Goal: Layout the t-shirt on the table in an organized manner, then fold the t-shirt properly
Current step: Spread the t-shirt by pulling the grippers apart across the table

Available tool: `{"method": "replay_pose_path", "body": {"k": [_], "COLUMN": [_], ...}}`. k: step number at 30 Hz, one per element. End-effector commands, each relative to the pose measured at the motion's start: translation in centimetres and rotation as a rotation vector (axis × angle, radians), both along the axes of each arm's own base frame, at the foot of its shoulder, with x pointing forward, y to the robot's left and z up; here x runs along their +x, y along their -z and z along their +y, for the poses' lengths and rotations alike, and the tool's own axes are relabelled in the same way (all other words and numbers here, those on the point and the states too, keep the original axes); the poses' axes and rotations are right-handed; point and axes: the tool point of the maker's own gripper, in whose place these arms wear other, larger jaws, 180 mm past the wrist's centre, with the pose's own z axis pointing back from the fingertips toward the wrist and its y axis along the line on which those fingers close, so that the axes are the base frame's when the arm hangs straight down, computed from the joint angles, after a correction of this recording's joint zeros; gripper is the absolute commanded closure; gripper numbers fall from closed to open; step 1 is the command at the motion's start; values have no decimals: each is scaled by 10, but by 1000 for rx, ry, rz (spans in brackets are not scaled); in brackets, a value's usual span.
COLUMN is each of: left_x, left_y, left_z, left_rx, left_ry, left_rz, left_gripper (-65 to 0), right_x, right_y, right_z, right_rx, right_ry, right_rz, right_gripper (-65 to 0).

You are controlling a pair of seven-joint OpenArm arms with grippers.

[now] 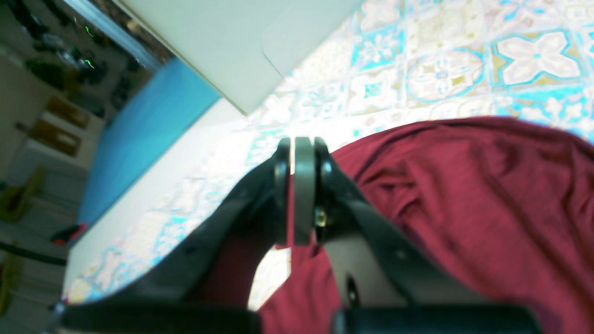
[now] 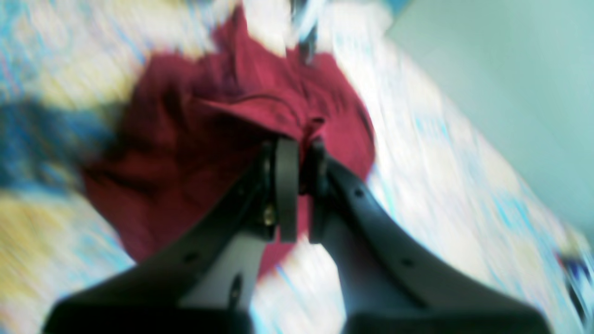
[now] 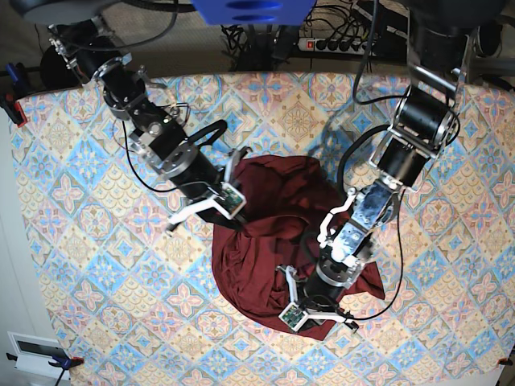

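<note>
The dark maroon t-shirt [image 3: 273, 241] lies crumpled in a heap at the middle of the patterned table [image 3: 105, 241]. My left gripper [image 3: 308, 310] sits at the heap's near edge. In its wrist view the left gripper [image 1: 293, 153] is shut, with none of the t-shirt [image 1: 464, 195] pinched between the pads. My right gripper [image 3: 235, 201] is at the heap's upper left edge. The blurred right wrist view shows the right gripper [image 2: 299, 148] shut on a fold of the t-shirt [image 2: 185, 153] above the table [image 2: 441, 185].
A power strip [image 3: 338, 36] and cables lie beyond the table's far edge. Clamps [image 3: 14, 104] hold the cloth at the left corners. A white box [image 3: 32, 350] sits off the near left corner. A pale panel [image 1: 209, 37] stands past the table [image 1: 441, 69] edge.
</note>
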Motion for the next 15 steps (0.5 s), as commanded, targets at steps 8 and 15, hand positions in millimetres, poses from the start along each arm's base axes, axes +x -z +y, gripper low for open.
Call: {"method": "replay_pose_path", "body": {"k": [8,15], "left_x": [15,8], "left_y": [-46,-24], "left_z": [-79,-79], "left_rx": [-71,-35], "left_ry": [90,80], "left_rz": [-66,-28], "left_gripper": [0,0], "right_x": [79,119], "right_y": [-12,-2], "right_z": [-139,-297], "right_rx": [101,199], "right_ry": [351,780], "right_rz": [36,88], "right_gripper": [0,0]}}
